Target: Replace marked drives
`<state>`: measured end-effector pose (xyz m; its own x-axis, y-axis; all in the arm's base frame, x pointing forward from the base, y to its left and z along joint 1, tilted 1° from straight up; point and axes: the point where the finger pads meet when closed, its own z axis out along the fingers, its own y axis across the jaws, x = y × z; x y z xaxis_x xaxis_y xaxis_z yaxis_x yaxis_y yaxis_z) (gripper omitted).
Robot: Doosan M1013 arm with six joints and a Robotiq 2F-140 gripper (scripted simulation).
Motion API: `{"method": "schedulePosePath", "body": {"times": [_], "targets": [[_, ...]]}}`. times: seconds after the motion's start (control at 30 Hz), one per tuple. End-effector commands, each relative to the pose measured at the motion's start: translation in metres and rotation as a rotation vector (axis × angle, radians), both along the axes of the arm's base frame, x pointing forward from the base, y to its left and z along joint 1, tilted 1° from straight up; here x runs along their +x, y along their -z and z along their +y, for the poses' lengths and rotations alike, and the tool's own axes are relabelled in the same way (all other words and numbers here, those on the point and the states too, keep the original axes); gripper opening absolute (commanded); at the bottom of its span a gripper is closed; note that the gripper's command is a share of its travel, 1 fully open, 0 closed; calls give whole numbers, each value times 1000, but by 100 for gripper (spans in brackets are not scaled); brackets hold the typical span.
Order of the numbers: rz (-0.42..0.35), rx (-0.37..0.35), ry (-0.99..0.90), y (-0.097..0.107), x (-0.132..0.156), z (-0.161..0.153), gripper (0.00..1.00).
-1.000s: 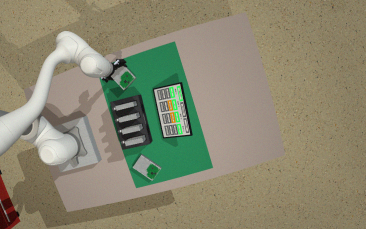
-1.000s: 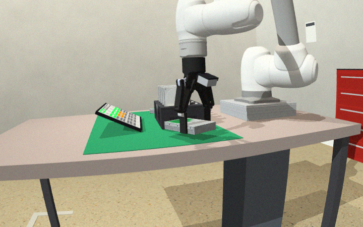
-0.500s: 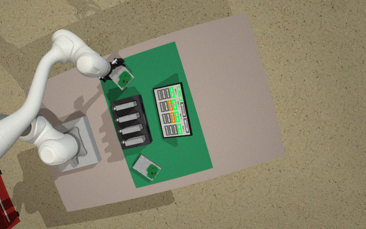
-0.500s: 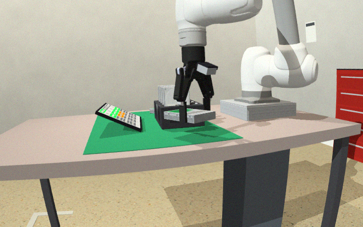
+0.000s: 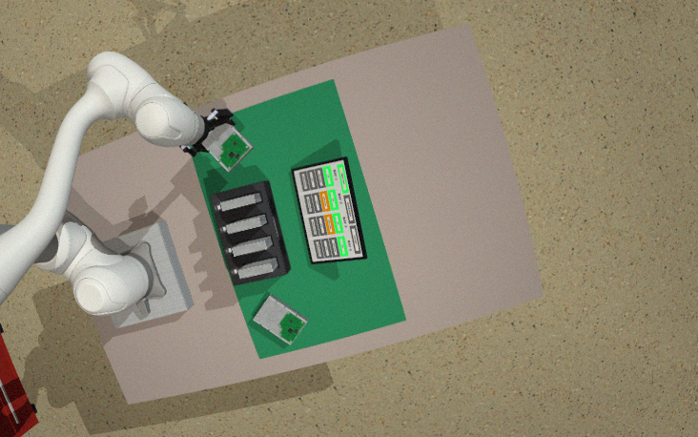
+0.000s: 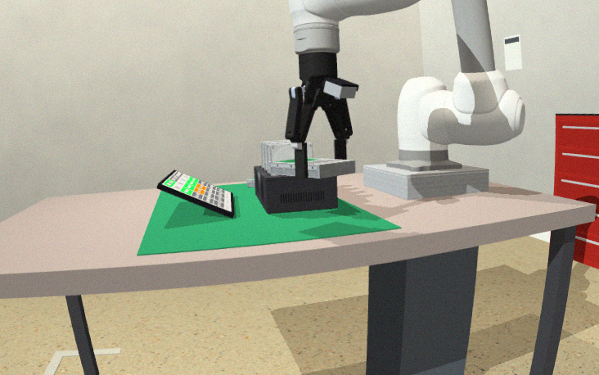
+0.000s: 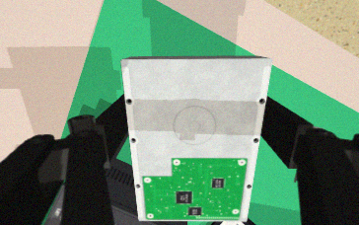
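Note:
My gripper (image 5: 210, 134) (image 6: 321, 165) (image 7: 192, 108) is shut on a spare drive (image 5: 229, 148) (image 6: 333, 169) (image 7: 194, 81). The drive lies flat, circuit board up, held by its long sides above the mat (image 5: 359, 299) (image 6: 198, 238). The other spare drive (image 5: 273, 313) lies flat on the mat beyond the dock's far end; it is mostly hidden in the exterior view. The black dock (image 5: 278, 226) (image 6: 302, 194) stands on the mat with a drive upright in each bay. The screen (image 5: 329, 211) (image 6: 198, 192) shows an orange cell in each of its two middle rows and green cells in every row.
The held drive is close to the dock's near end in the exterior view. The tilted screen stands beside the dock's long side. The arm's base (image 5: 172, 288) (image 6: 425, 181) is on the other side. A red cabinet (image 5: 15, 406) (image 6: 574, 168) stands off the table.

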<state>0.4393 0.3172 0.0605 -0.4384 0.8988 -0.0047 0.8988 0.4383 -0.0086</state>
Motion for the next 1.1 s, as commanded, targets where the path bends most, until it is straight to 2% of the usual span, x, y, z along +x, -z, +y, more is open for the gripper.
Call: {"method": "schedulePosePath", "body": {"times": [0.0, 0.53, 0.6, 1.07], "targets": [[0, 1, 0, -11, 0, 0, 10], [0, 1, 0, -75, 1, 1, 10], [0, 1, 0, -75, 1, 1, 10], [0, 1, 0, -123, 1, 1, 10]]}}
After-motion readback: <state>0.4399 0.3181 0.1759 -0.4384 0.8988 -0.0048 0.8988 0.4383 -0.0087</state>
